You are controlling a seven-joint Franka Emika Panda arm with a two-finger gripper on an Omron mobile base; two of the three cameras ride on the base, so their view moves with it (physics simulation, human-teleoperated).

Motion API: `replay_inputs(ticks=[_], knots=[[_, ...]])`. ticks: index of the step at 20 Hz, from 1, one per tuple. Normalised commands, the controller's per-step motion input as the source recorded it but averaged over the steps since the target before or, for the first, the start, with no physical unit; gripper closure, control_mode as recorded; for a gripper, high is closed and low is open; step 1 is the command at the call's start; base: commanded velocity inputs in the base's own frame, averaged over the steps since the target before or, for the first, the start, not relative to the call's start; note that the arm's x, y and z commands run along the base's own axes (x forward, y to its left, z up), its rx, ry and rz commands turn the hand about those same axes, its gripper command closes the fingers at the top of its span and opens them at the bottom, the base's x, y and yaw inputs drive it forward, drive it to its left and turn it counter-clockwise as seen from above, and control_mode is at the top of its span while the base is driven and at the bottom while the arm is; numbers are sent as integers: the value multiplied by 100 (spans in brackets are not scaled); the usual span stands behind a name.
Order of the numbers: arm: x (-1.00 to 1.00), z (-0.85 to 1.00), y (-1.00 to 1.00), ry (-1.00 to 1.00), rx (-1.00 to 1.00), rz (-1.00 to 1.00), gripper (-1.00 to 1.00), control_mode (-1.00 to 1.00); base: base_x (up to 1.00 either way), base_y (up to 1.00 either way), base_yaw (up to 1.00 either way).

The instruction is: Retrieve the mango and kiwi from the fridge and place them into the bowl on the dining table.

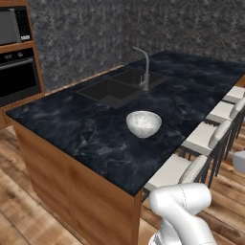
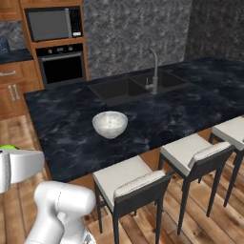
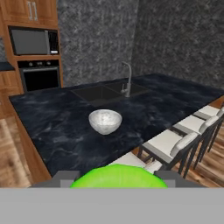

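A bright green round fruit [image 3: 118,177] sits between my gripper's [image 3: 118,180] two dark fingertips [image 3: 64,176] at the bottom of the hand view, gripped from both sides. I cannot tell whether it is the mango or the kiwi. A sliver of the same green fruit [image 2: 5,147] shows above my white hand at the left edge of the right base view. The small white bowl [image 1: 143,123] [image 2: 110,124] [image 3: 105,121] stands empty on the black marbled dining table [image 1: 72,129] [image 2: 62,128] [image 3: 52,131], ahead of and below the gripper. The fridge is out of view.
A dark double sink [image 1: 117,88] with a steel faucet [image 1: 144,72] is set into the table behind the bowl. White-seated stools [image 2: 131,178] line the table's near right side. A black oven [image 2: 62,66] and microwave [image 2: 50,24] sit in wooden cabinets at the back left.
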Motion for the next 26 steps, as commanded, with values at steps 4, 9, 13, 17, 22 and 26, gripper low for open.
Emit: replay_inputs(ticks=[4,9,13,17,22,26], knots=[[0,0,0,0,0,0,100,100,28,-7,-1],[0,0,0,0,0,0,100,100,24,0,0],[71,0,0,23,0,-4,100,-100,15,0,-1],[100,0,0,34,0,-6,100,-100,0,0,0],[100,0,0,31,0,-2,100,-100,0,0,0],[96,-2,0,23,0,0,100,-100,0,0,0]])
